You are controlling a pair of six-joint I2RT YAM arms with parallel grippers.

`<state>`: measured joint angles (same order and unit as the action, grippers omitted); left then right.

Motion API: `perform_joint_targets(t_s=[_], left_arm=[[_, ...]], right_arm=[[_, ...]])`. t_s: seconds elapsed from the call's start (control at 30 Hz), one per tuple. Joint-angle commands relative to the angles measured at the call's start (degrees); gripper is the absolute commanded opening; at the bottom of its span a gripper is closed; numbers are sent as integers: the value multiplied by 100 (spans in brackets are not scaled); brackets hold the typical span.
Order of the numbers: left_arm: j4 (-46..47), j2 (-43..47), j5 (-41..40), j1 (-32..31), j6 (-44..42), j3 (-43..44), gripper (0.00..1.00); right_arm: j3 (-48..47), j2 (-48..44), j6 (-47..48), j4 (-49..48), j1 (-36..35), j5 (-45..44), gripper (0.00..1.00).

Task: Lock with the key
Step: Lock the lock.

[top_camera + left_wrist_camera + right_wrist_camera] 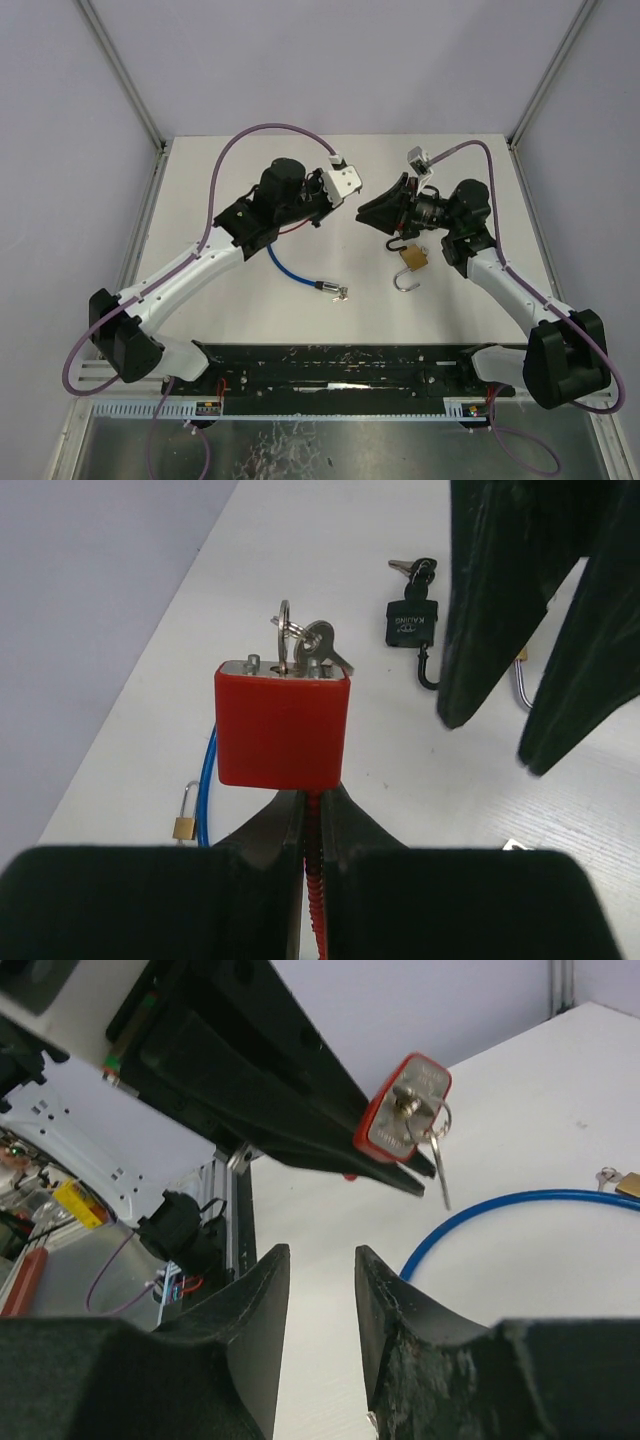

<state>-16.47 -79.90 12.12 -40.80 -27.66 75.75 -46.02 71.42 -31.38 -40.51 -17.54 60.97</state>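
A red padlock (283, 730) hangs in the air with its keyhole face pointing away from my left wrist camera. A silver key (318, 643) on a ring (283, 630) sits in that face. My left gripper (312, 795) is shut on the ribbed red cable shackle (318, 880) under the lock body. In the right wrist view the red padlock (405, 1110) and its dangling key (438, 1165) are up and ahead of my right gripper (320, 1255). That gripper is open, holds nothing, and stands a short way off the key. From above, the right gripper (368, 215) faces the left gripper (338, 205).
A black padlock (411, 620) with keys lies on the table beyond the red one. A brass padlock (413, 258) with an open shackle lies below the right gripper. A blue cable (288, 266) ending in a silver barrel-shaped lock (183, 827) curves under the left arm.
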Motion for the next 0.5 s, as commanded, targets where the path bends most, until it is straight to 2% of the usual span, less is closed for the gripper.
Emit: perform_joint_targets(t_s=[0.0, 0.23, 0.47], left_arm=[[610, -155, -604, -262, 299, 302, 0], [1002, -134, -1024, -484, 541, 171, 0], [1250, -105, -1087, -541, 729, 75, 0]], right_arm=[[-22, -96, -443, -813, -193, -1099, 40], [-164, 7, -966, -831, -245, -1522, 46], [-264, 105, -1290, -459, -281, -1944, 47]])
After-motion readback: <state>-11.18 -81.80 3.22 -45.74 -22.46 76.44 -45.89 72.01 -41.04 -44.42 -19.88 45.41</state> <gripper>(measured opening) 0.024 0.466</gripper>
